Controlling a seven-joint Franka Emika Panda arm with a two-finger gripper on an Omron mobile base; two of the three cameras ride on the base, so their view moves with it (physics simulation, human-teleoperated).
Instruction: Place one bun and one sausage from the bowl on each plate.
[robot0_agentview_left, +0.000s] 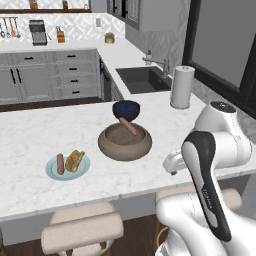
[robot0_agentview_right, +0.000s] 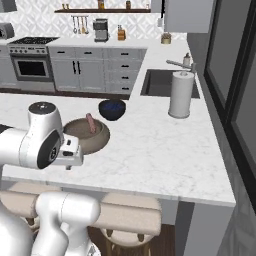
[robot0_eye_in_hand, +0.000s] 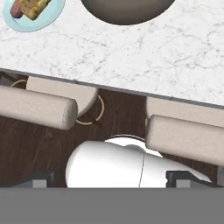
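1. Wide, round, brown-grey speckled stone-like bowl standing on the white marbled surface, toward its front edge, roughly midway along the stretch seen from the left base view.
2. One pinkish-brown sausage leaning on the bowl's far rim, one end down inside, the other poking up over the edge; same sausage sticking up from the bowl in the right base view.
3. Round, shallow, pale blue plate lying left of the bowl and nearer the front edge, apart from it.
4. On that plate, a reddish sausage on its left side and a toasted yellow-brown bun just beside it on the right, close enough to look touching.
5. Small dark blue glossy bowl right behind the stone-like bowl, toward the surface's back edge.
6. White paper towel roll upright on its holder near the back right corner, beside the dark sink.
7. Hand hanging at the front edge of the surface, right of the stone-like bowl, fingers visible at the bottom of the hand view; jaws spread wide, nothing between them.
8. From the hand view: front edge of the surface, rim of the pale blue plate at top left, beige padded stools over dark wood floor below.
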